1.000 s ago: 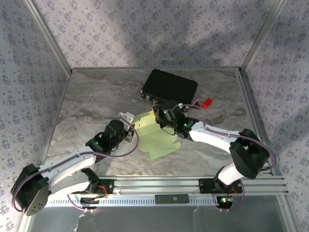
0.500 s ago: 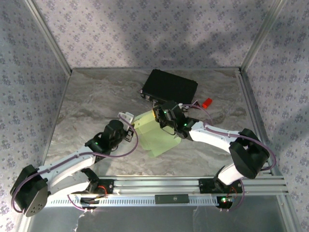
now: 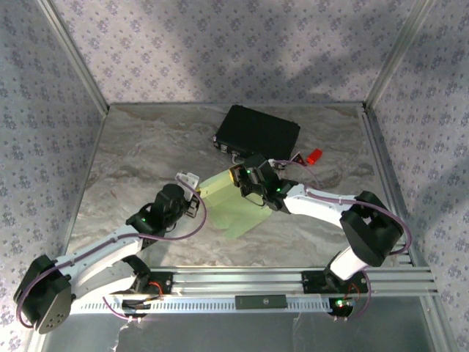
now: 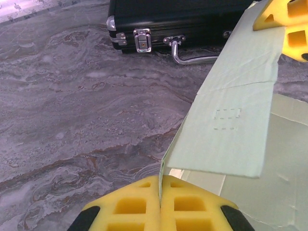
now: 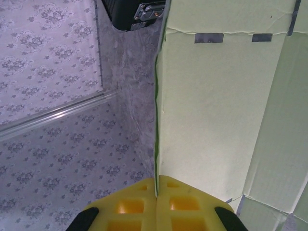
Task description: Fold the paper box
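The paper box (image 3: 233, 209) is a pale green card sheet, partly folded, lying mid-table between the two arms. My left gripper (image 3: 196, 195) is at its left corner. In the left wrist view, the left gripper (image 4: 160, 182) is shut on a raised flap edge of the paper box (image 4: 236, 115). My right gripper (image 3: 236, 178) is at the sheet's far edge, in front of the case. Seen from the right wrist, the right gripper (image 5: 157, 182) is shut on an upright panel edge of the paper box (image 5: 211, 106).
A black hard case (image 3: 258, 132) with metal latches lies just behind the sheet, also close in the left wrist view as the case (image 4: 183, 19). A small red object (image 3: 314, 156) lies right of it. Patterned walls enclose the marble table (image 3: 139, 161).
My right gripper has shut on the card's edge. The sheet has narrowed and shifted slightly left, and the left arm has drawn back a little with its corner.
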`<state>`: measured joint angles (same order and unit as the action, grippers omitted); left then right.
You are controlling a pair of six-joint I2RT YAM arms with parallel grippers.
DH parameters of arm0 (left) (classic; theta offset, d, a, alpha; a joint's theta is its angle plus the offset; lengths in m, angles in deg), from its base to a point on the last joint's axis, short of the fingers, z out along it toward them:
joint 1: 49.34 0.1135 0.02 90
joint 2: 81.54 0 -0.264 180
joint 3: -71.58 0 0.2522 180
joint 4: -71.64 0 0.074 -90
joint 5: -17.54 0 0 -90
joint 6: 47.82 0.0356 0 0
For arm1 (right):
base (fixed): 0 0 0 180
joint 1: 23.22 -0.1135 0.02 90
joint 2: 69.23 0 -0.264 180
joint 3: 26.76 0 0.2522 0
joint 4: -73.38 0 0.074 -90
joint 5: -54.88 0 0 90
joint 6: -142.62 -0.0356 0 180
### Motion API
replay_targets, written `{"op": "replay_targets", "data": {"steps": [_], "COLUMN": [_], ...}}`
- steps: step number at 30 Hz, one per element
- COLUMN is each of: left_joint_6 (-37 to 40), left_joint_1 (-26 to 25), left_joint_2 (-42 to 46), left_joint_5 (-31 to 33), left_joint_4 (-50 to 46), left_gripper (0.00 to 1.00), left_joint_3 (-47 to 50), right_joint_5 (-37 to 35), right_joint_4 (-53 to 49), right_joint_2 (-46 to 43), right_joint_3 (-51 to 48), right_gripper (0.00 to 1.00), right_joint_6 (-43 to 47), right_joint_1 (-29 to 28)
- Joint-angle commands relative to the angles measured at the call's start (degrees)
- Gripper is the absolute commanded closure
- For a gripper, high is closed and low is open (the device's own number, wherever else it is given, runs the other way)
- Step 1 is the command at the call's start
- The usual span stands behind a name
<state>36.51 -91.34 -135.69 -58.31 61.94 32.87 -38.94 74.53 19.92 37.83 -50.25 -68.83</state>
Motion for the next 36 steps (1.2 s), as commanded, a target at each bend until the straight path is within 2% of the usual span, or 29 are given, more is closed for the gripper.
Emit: {"op": "replay_targets", "data": {"steps": [1,2,3,6,7,9,12,16,19,22,27,31,36], "left_joint_6": [-1.4,-2.1,-3.6,-11.8,-15.2,-22.3,-33.3,-45.4,-51.6,-54.7,-57.6,-61.0,-61.6], "left_joint_1": [0.5,0.6,0.5,0.6,0.7,1.4,2.2,3.4,4.0,4.0,3.5,1.7,0.3], "left_joint_2": [0.7,1.1,2.1,8.1,10.9,15.1,15.5,5.9,-0.1,-3.5,-9.3,-10.6,-13.0], "left_joint_5": [0.3,0.8,1.7,5.4,6.3,5.4,1.5,-3.2,-9.0,-10.3,-12.1,-13.5,-13.4], "left_joint_4": [0.0,-1.0,-3.2,-11.8,-14.8,-19.0,-23.2,-34.5,-33.1,-29.7,-29.1,-22.6,-22.1], "left_gripper": [1.00,0.95,0.86,0.55,0.42,0.36,0.34,0.36,0.37,0.39,0.38,0.36,0.36], "left_joint_3": [-0.6,-0.9,-1.9,-5.5,-6.9,-9.7,-15.6,-27.3,-30.4,-31.2,-31.4,-27.9,-28.0], "right_joint_5": [-1.8,-1.9,-2.1,-2.2,-2.2,-2.2,-2.8,-3.8,-3.9,-3.8,-3.9,-3.8,-3.7], "right_joint_4": [-0.9,-0.6,-0.3,0.0,0.0,0.1,0.5,1.4,1.8,2.1,2.2,2.6,3.6], "right_joint_2": [0.9,0.9,0.9,0.9,0.8,0.8,0.5,-0.1,-0.1,-0.2,-0.6,-0.8,-0.9], "right_joint_3": [-1.3,-1.6,-1.8,-1.9,-2.0,-1.9,-2.0,-2.6,-2.7,-2.7,-2.8,-3.1,-3.3], "right_gripper": [1.00,1.00,1.00,1.00,1.00,1.00,1.00,1.00,1.00,1.00,1.00,1.00,1.00], "right_joint_6": [0.2,0.1,0.0,-0.1,-0.2,-0.4,-0.5,-0.6,-0.6,-0.7,-0.6,-0.7,-1.3], "right_joint_1": [0.6,0.6,0.6,0.7,0.7,0.6,0.3,0.1,-0.1,-0.3,-0.4,-0.3,-0.1]}}
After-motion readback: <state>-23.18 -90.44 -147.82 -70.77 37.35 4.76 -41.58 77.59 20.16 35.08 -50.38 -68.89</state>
